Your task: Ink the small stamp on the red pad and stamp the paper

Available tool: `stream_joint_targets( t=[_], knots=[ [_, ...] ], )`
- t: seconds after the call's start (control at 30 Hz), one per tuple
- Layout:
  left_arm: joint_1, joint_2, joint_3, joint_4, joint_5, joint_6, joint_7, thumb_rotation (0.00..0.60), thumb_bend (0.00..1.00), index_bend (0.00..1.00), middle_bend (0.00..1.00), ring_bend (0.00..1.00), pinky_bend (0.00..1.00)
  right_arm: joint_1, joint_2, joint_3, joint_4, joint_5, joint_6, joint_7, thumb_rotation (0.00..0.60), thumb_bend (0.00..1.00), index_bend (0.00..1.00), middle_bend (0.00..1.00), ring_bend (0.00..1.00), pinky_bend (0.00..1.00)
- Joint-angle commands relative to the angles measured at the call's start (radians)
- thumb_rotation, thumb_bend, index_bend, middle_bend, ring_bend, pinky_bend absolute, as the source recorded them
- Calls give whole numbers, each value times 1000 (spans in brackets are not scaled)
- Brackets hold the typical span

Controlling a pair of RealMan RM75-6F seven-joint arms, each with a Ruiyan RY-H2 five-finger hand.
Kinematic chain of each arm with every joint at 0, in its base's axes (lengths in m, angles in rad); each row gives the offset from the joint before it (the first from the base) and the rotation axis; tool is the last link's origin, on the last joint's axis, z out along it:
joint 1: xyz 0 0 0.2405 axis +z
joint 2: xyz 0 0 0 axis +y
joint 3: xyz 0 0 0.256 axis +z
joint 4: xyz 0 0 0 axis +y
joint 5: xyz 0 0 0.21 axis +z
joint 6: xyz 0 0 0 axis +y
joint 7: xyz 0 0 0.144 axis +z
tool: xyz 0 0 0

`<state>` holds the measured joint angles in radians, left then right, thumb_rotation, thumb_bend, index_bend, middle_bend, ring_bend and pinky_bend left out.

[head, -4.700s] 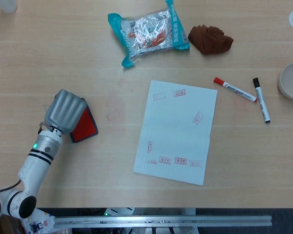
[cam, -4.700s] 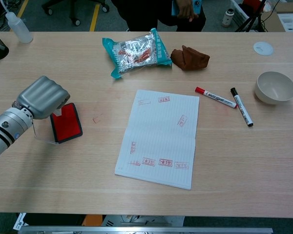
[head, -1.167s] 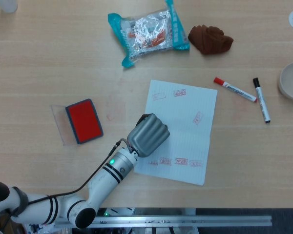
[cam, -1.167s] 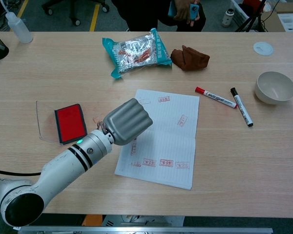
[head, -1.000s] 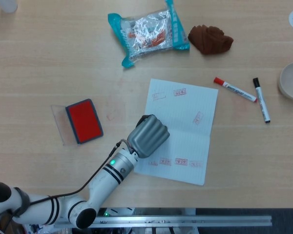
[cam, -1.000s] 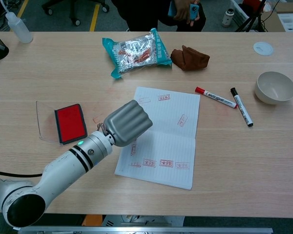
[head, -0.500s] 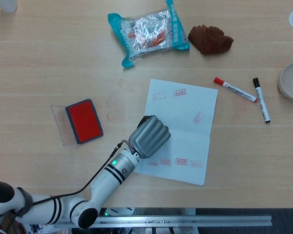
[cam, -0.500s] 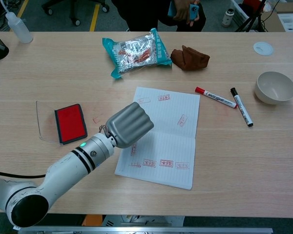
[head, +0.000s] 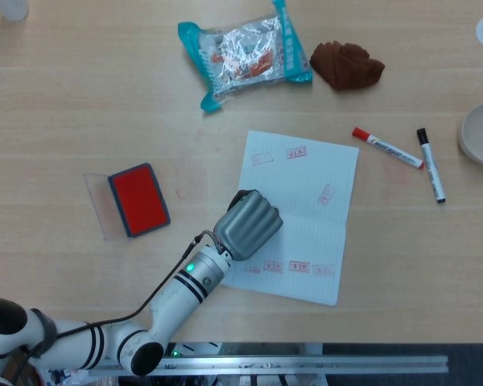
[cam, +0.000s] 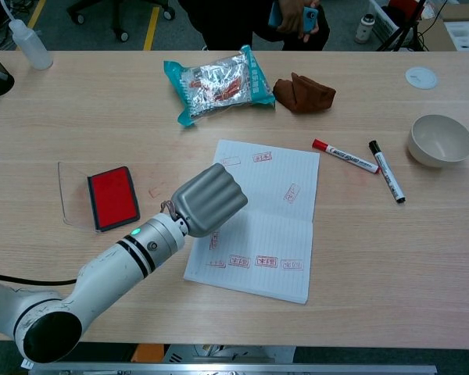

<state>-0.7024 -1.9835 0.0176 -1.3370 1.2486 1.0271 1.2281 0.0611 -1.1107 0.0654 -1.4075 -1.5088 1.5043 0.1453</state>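
The white paper (head: 310,213) (cam: 273,215) lies mid-table with several red stamp marks on it. My left hand (head: 248,223) (cam: 209,199) is curled into a fist, knuckles up, pressing down over the paper's left edge. The small stamp is hidden inside the fist. The red ink pad (head: 138,199) (cam: 112,197) sits uncovered to the left of the paper, with its clear lid (cam: 69,197) beside it. My right hand shows in neither view.
A teal snack packet (head: 245,52) and a brown cloth (head: 346,64) lie at the back. A red marker (head: 386,147), a black marker (head: 431,165) and a white bowl (cam: 440,141) are right of the paper. A squeeze bottle (cam: 27,43) stands far left.
My left hand left the red pad and came right onto the paper's left edge. Over the last second it edged slightly right and the paper shifted a little.
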Motion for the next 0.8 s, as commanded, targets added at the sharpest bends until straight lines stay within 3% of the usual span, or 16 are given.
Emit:
stream_joint_targets(
  t=[0.03, 0.63, 0.8],
  knots=[
    [0, 0, 1, 0, 1, 2, 0, 600, 269, 626, 1000, 1000, 1000, -1, 0, 0, 1, 0, 1, 1, 600, 205, 205, 335, 179, 193],
    [-3, 155, -38, -190, 64, 90, -11, 600, 269, 626, 1000, 1000, 1000, 0, -2, 4, -4, -12, 11, 8, 600, 205, 205, 335, 179, 192],
    [6, 193, -28, -195, 75, 104, -17, 600, 269, 625, 1000, 1000, 1000, 3, -3, 4, -5, -16, 13, 9, 600, 205, 205, 336, 179, 193]
  ],
)
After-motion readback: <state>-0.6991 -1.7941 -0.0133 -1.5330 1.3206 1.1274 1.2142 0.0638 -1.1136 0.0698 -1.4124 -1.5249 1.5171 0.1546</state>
